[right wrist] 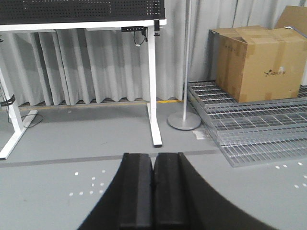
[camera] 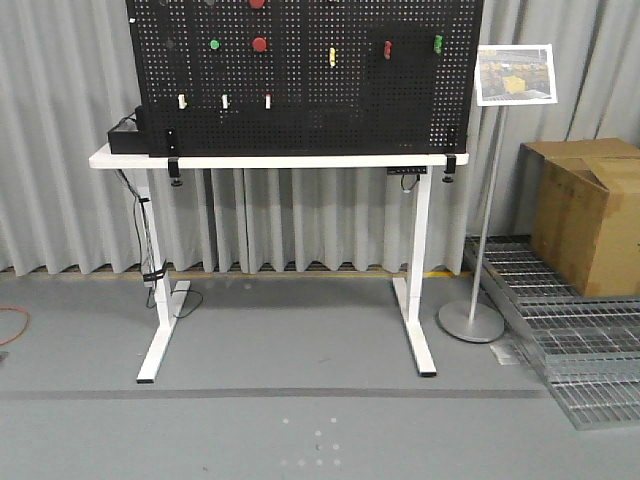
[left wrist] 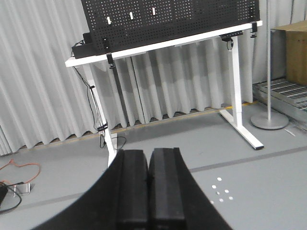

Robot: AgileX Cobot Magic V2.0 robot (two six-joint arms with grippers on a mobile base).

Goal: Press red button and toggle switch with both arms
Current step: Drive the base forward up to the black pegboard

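1. A black perforated pegboard panel (camera: 300,120) stands upright, clamped to a white table (camera: 300,160). It is far from both arms, across open grey floor.
2. Two flat round red push buttons sit left of the board's centre, one above the other. The upper one (camera: 257,3) is cut by the frame's top edge and looks wider, so I take it for the red button. Below it is the smaller red round button (camera: 259,44), with a round green button (camera: 214,44) to its left.
3. The toggle switch is a small black knob on a black board. I cannot pick it out in any view.
4. On the left gripper (left wrist: 148,154), the flat black fingers are pressed together with nothing between them. Its camera catches only the board's lower part and three small white rockers (left wrist: 131,16).
5. The right gripper (right wrist: 153,157) is likewise closed and empty. It faces the table's right leg, a slim grey sign stand (right wrist: 183,120) and a brown cardboard box (right wrist: 256,60) further right.
6. Risks:
   - The two red buttons sit close together, so a small aiming error could press the wrong one.
   - The switch lever is hard to see against the board, so the closed fingertips could miss it or glance off.
   - The rockers could be nudged by mistake.
   - A hard push could rock the clamped board.
   - A wide right approach could catch the sign stand.
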